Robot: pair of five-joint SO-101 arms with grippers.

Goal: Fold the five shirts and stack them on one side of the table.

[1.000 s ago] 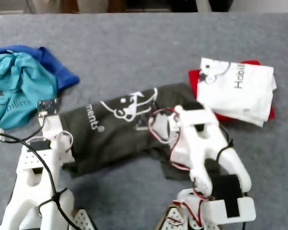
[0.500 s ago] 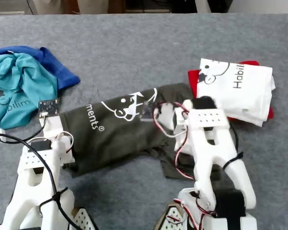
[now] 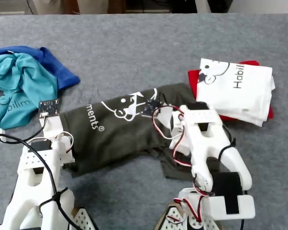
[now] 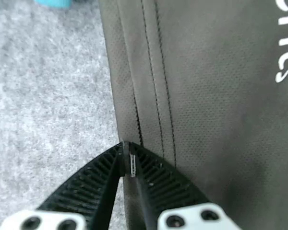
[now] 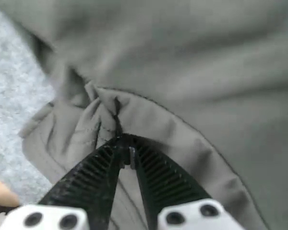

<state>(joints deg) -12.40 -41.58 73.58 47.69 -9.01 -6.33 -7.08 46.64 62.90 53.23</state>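
With the left pincer [image 4: 130, 160] clamped on the hem of the dark shirt [image 3: 110, 134] and the right pincer [image 5: 126, 153] clamped on its bunched edge, keep the left still and move the right low over the table, folding its edge in.

Left fingers [image 4: 158, 182] and right fingers [image 5: 158, 173] clamped tight (arms low).

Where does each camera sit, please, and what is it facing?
High view: fixed above the table, looking down; shows left arm, right arm and dark shirt.
Left wrist view: on the left arm, looking along the left claw, shut on the shirt's hem.
Right wrist view: on the right arm, looking along the right claw, shut on a bunched fold.
Shared: all three show the dark shirt.
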